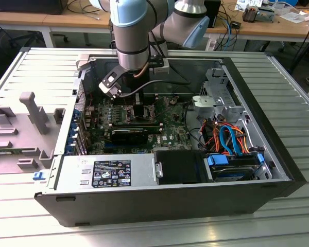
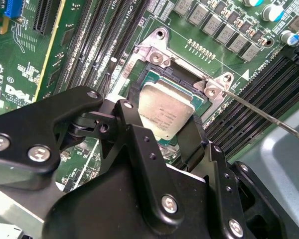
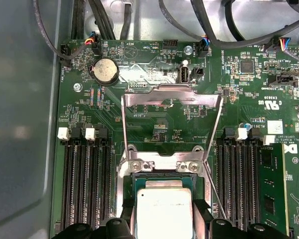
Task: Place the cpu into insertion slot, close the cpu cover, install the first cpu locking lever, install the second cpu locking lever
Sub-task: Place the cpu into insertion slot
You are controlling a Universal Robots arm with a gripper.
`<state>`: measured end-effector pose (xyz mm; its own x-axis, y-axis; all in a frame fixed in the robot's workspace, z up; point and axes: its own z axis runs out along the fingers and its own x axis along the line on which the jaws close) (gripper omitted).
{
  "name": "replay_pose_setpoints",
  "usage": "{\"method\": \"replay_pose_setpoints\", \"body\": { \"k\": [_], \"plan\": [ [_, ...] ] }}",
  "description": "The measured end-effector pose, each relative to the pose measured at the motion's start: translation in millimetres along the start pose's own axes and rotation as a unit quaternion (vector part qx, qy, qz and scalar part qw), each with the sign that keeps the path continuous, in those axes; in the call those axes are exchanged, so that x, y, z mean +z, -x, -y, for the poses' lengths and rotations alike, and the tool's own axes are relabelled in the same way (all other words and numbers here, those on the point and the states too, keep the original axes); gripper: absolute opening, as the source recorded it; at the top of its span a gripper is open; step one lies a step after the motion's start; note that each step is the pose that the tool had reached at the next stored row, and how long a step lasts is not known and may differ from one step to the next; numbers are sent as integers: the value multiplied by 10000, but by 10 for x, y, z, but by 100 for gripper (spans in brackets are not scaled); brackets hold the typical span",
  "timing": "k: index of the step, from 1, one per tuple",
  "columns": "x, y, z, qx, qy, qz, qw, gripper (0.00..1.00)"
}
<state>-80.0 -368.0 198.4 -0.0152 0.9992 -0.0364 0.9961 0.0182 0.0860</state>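
The cpu (image 2: pixel 165 110) is a flat silver square lying in the insertion slot (image 2: pixel 162 74), whose dark frame and silver rim show around it. My gripper (image 2: pixel 164 124) reaches down over it, with one black finger (image 2: pixel 132 117) against one edge of the chip and the other against the opposite edge. The first wrist view shows the same: the cpu (image 3: pixel 164 211) sits between the fingertips (image 3: pixel 202 214) in the slot (image 3: pixel 162 178). The cpu cover (image 3: pixel 172 94), a thin silver frame, stands swung open behind the slot. A thin wire locking lever (image 2: pixel 269 119) sticks out free beside the socket.
The arm (image 1: pixel 131 36) reaches into an open computer case (image 1: pixel 278 170) on a slatted table. Black memory slots (image 3: pixel 84 184) run along both sides of the socket. A power supply (image 1: pixel 108 172), drive bays and bundled cables (image 1: pixel 229 139) fill the near side of the case.
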Motion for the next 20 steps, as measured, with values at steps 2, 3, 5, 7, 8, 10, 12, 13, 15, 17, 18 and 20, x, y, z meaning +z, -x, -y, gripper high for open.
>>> {"method": "replay_pose_setpoints", "body": {
  "k": [2,3,5,7,8,10,12,13,15,17,18,20],
  "plan": [
    [0,0,-1,0,0,0,10000,55],
    [0,0,-1,0,0,-1,10000,55],
    [0,0,-1,-1,0,0,10000,55],
    [0,0,-1,-1,0,-1,10000,55],
    [0,0,-1,0,1,0,10000,55],
    [1,0,-2,-1,1,0,10000,55],
    [2,-1,-2,-1,2,-3,10000,62],
    [1,-1,-2,-1,1,-2,10000,62],
    [1,0,-2,-1,1,-1,10000,62],
    [0,0,-2,0,1,0,10000,62],
    [0,0,-2,2,1,0,10000,62],
    [-3,0,-3,15,-1,1,10000,62]
  ]
}}
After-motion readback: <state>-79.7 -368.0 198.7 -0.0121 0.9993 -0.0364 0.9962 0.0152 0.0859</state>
